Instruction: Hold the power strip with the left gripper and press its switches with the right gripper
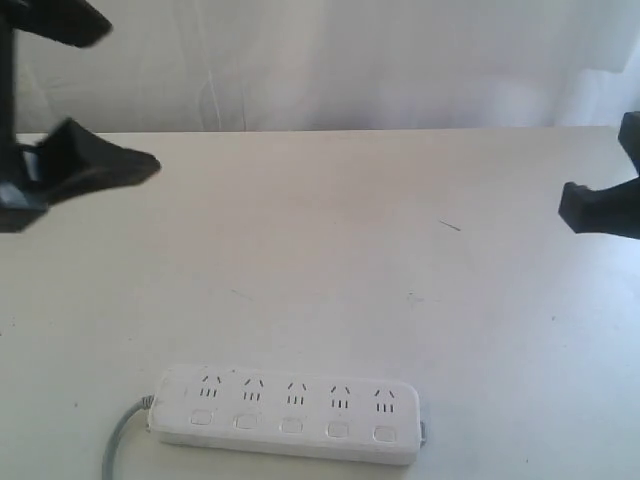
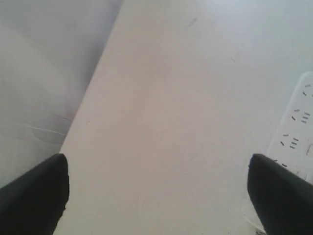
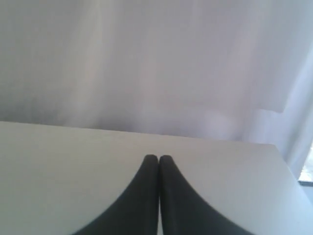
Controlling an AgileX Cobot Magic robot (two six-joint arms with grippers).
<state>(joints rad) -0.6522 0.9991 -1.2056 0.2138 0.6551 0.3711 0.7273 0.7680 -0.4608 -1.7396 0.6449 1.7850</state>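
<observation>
The power strip (image 1: 290,415) lies flat near the front edge of the tabletop (image 1: 320,260), set lengthwise across the exterior view with its sockets facing up. Its five switches (image 1: 291,427) run in a row along the nearer side, one below each socket group. A grey cord (image 1: 118,448) leaves the strip's left end and curves toward the front. The strip lies free of both arms.

Farther back on the left, well apart from the strip, the left fingers (image 1: 110,165) hang above the tabletop. They are spread wide and hold nothing. The left wrist view shows bare tabletop between them and part of the strip (image 2: 298,127) off to one side. At the right edge, the right fingers (image 1: 572,208) are pressed together tip to tip and hold nothing. A pale curtain (image 1: 350,60) hangs behind the tabletop.
</observation>
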